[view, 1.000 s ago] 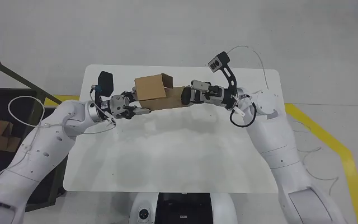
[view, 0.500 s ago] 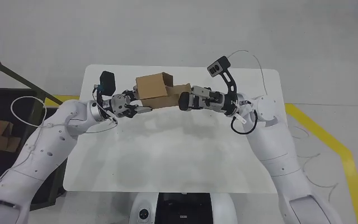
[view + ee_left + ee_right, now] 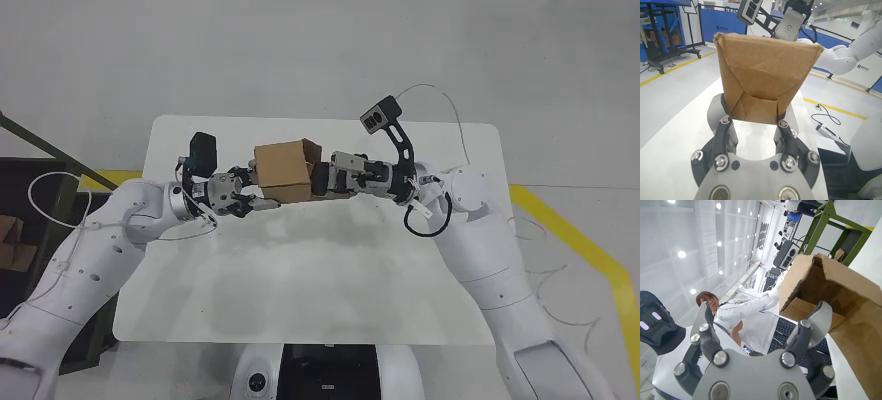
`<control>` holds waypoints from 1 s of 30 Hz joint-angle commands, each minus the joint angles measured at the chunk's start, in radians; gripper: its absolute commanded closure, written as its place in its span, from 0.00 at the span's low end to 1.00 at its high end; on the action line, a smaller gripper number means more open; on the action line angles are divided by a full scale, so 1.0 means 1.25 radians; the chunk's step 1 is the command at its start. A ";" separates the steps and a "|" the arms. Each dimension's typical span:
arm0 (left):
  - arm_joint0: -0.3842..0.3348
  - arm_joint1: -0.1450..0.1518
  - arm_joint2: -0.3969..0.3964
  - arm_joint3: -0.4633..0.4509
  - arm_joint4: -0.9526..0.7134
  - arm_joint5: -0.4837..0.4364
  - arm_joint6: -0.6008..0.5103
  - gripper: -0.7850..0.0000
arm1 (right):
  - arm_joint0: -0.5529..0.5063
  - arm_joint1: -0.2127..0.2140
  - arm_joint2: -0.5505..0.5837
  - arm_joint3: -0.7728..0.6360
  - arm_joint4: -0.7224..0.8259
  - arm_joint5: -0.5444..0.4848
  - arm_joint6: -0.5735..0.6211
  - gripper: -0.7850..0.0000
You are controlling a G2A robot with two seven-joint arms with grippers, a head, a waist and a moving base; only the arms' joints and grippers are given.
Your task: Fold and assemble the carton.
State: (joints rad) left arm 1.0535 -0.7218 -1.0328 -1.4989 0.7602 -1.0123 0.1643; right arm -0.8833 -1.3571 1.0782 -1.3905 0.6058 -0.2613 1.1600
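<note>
Left gripper (image 3: 753, 117) is shown closed on the near end of the carton (image 3: 762, 72), with one finger (image 3: 725, 106) pressed against each side wall. The brown carton is held above the white table (image 3: 677, 132), and it widens away from the wrist. Its bulk hides part of the space beyond, but the right arm's (image 3: 838, 58) wrist and forearm are seen past its upper edge.

Right gripper (image 3: 761, 317) is shown open, with its fingers spread wide. One fingertip (image 3: 821, 311) lies at the carton's open mouth and the other stands apart in free air. A folded inner flap (image 3: 804, 308) is visible inside the mouth.

From above, the carton is seen between the two grippers over the far half of the table, with its shadow cast on the tabletop nearer the robot. Both forearms are turned inward with the elbows held out, so that the wrists face each other across the carton. A black wrist camera (image 3: 203, 150) is carried above the left wrist, and a second one (image 3: 378, 113) stands on a raised bracket over the right.

Off the table on the robot's left, a dark bin (image 3: 30, 200) with cardboard pieces (image 3: 12, 245) and a green frame bar (image 3: 40, 150) are seen. A yellow floor line (image 3: 570, 235) runs on the right.
</note>
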 commanded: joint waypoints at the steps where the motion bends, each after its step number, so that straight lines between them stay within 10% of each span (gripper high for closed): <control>1: 0.003 0.001 -0.005 0.001 -0.001 0.000 0.000 0.58 | 0.001 0.002 0.012 0.004 0.002 -0.005 -0.001 0.00; 30: 0.063 0.015 -0.035 -0.052 -0.017 0.000 -0.023 0.58 | 0.012 0.015 0.016 -0.001 -0.080 -0.097 -0.002 0.00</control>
State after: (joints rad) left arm 1.1335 -0.7024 -1.0776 -1.5622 0.7408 -1.0123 0.1375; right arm -0.8683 -1.3378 1.1040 -1.3914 0.5006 -0.3858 1.1529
